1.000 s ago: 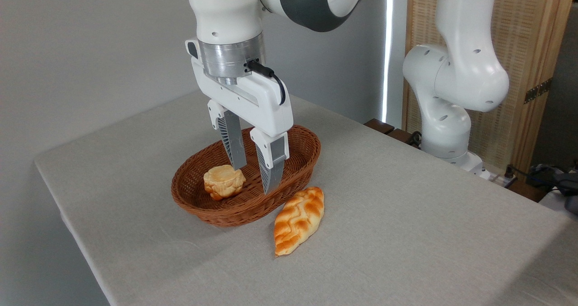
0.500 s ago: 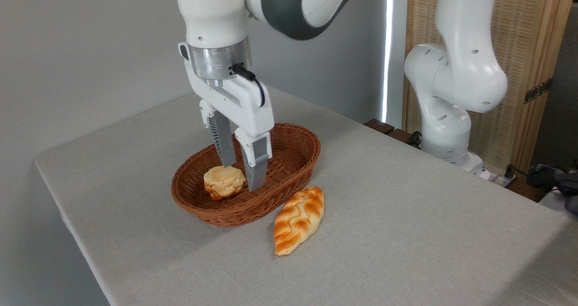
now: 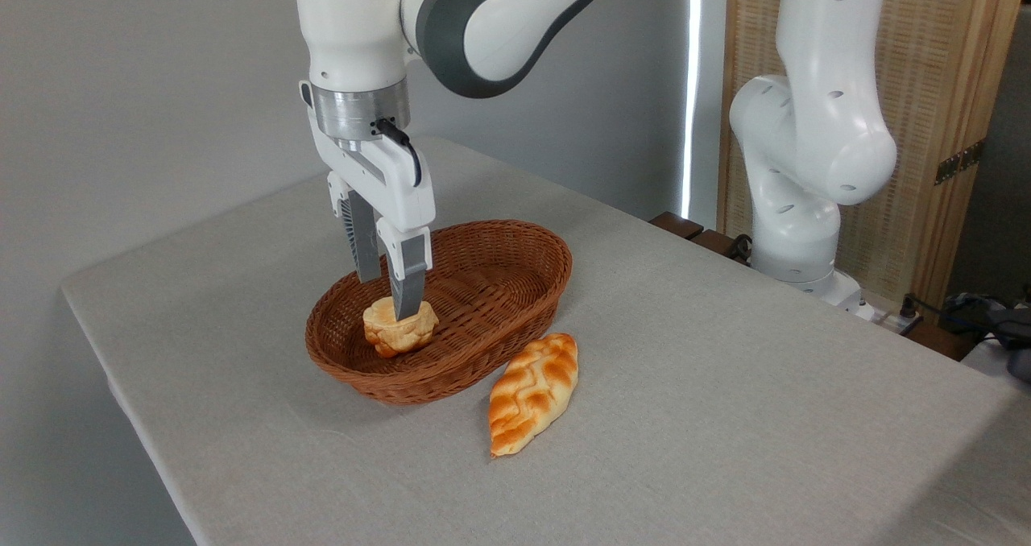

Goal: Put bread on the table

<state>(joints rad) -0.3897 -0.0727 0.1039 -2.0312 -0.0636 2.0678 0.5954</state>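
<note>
The bread [image 3: 396, 331], a small lumpy golden-tan bun, lies in the left half of a brown oval wicker basket [image 3: 527, 236] on the grey-beige table [image 3: 725, 401]. My gripper [image 3: 387, 299] hangs straight down over the bun, open. Its near finger [image 3: 408, 284] crosses in front of the bun's top and its far finger [image 3: 363, 244] ends just behind the bun. The fingers stand on either side of the bun without closing on it. I cannot tell whether either fingertip touches it.
A long braided orange-and-cream loaf [image 3: 534, 391] lies on the cloth just right of the basket's front. The arm's white base [image 3: 793, 208] stands at the table's far right edge. A wooden screen and cables are behind it.
My gripper has moved left and back across the basket, from its middle to over the bun, and has come lower. The bun, basket and loaf have not moved.
</note>
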